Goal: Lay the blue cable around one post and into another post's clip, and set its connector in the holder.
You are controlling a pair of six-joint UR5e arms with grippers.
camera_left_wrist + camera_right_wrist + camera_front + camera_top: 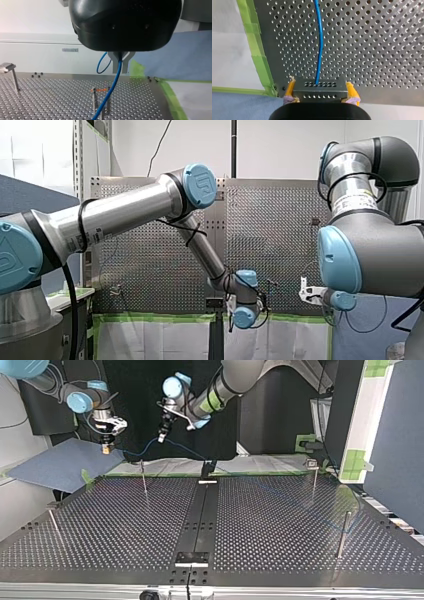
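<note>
**Materials and shapes**
- The blue cable (319, 45) is thin, round and smooth.
- It enters a connector (320, 93), a grey rectangular metal block with two rows of small holes.
- The counter (275, 525) is a dark metal plate drilled with a regular grid of holes. A plain black strip (200, 515) runs down its middle.
- Thin metal posts stand upright on the counter. One (143, 480) is at the far side. Another (15, 80) carries a flat clip at its top.
- Two short uprights (100, 100) are joined by an orange piece.

**Surface and room**
- Green tape (259, 57) borders the counter edge.
- A blue sheet (55, 465) lies beyond the counter's corner, at the top view's left.
- White panels stand behind the work area.

**Cable and pincers**
- The right pincer (320, 83) is clamped on the connector, with its yellow pads (290, 88) pressed on the block's two short sides. The cable leaves the block straight ahead of this pincer, over the perforated plate.
- The left pincer (120, 70), black with metal fingers, is closed on the cable itself. Below the fingers the cable slants down and passes in front of the two short uprights.
- In the top view both pincers hang above the counter's far edge. The cable sags between them.
</note>
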